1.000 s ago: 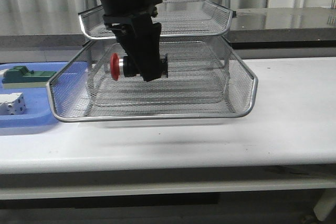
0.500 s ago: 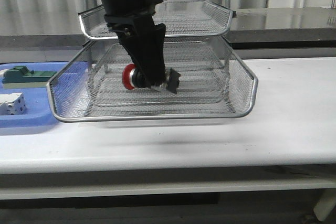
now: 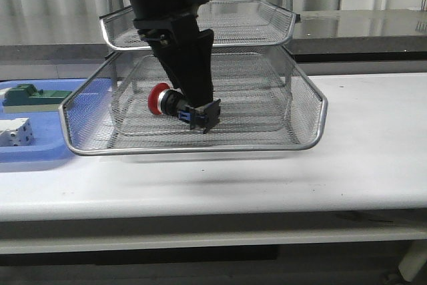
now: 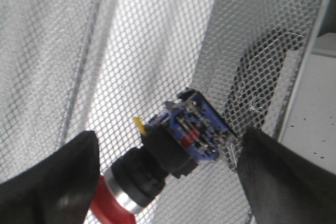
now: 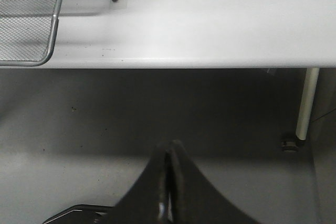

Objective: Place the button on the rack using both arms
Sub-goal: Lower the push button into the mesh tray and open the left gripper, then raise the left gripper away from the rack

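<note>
Left gripper [image 4: 168, 182] jaws wide apart — button [image 4: 173, 150] lying loose between, on rack [image 3: 307, 139] mesh

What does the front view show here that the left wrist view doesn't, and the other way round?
Only the front view shows the whole rack with its upper tier, the blue tray holding a green block and a white block, and the table. Only the left wrist view shows the button's blue terminal end up close and the left gripper with its fingers spread on either side of it. Both show the button lying on the rack's mesh.
</note>
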You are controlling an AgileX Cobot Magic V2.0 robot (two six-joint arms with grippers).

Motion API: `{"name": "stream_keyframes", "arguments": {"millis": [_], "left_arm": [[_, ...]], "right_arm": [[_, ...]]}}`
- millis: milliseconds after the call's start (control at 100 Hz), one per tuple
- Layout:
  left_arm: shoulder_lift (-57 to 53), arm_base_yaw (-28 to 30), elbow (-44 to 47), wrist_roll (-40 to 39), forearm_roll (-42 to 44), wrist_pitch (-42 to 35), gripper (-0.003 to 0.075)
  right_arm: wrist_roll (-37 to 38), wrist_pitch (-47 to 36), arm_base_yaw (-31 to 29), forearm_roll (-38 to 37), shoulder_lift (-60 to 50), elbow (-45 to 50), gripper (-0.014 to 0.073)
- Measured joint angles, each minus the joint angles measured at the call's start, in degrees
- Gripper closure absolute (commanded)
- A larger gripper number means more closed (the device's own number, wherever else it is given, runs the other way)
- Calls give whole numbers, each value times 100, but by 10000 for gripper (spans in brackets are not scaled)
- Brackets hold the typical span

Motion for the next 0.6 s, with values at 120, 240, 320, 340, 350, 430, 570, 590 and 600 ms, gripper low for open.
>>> {"name": "stream_keyframes", "arguments": {"millis": [120, 240, 320, 340, 350, 430, 570, 590, 600], "left_arm": [[0, 0, -39, -28, -120, 15, 193], [-44, 0, -165, -121, -143, 37, 195], [-182, 0, -260, -214, -143, 37, 195], [-230, 0, -274, -228, -143, 37, 195], [-246, 0, -288, -243, -143, 37, 195], [-452, 0, -311, -332, -153, 49, 195], [-874, 74, -320, -588, -116, 116, 195], [-937, 109, -320, -626, -116, 128, 195], [-978, 136, -320, -640, -116, 128, 195]], "right_arm": [[0, 0, 0, 0, 0, 0, 660], [0, 0, 0, 0, 0, 0, 660], [0, 0, 0, 0, 0, 0, 660], [0, 0, 0, 0, 0, 0, 660], [0, 0, 0, 0, 0, 0, 660], [0, 0, 0, 0, 0, 0, 660], [0, 3, 0, 0, 0, 0, 660], [0, 3, 0, 0, 0, 0, 660], [0, 3, 0, 0, 0, 0, 660]]}}
